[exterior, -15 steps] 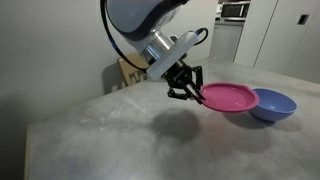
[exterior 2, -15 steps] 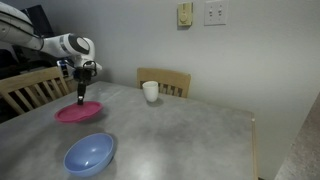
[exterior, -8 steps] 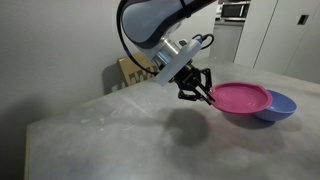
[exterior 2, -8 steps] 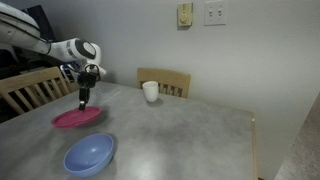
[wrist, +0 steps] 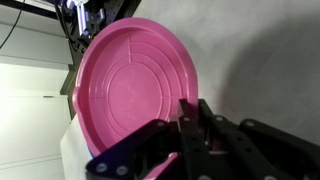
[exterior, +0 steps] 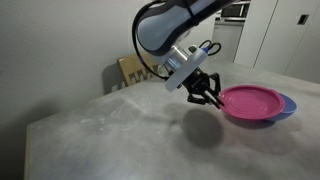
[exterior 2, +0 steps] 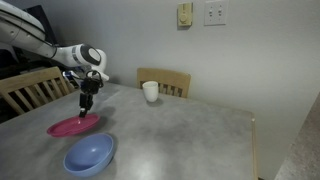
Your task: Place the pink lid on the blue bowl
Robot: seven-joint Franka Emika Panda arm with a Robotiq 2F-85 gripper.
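Observation:
The pink lid (exterior: 252,101) is a flat magenta disc held by its rim in my gripper (exterior: 211,96), above the table. In an exterior view it covers most of the blue bowl (exterior: 287,104), which shows only as a blue edge behind it. In an exterior view the lid (exterior 2: 73,125) hangs just behind the blue bowl (exterior 2: 89,154), with the gripper (exterior 2: 87,101) above it. In the wrist view the lid (wrist: 130,90) fills the left-centre part of the frame and the gripper (wrist: 185,120) is shut on its rim.
A white mug (exterior 2: 150,91) stands at the far side of the grey table (exterior 2: 180,135). A wooden chair stands behind the table, another chair (exterior 2: 30,88) at its side. A chair back (exterior: 133,70) shows behind the arm.
My gripper has carried the pink lid toward the blue bowl; the lid now overlaps most of the bowl in an exterior view. The bowl and mug have not moved.

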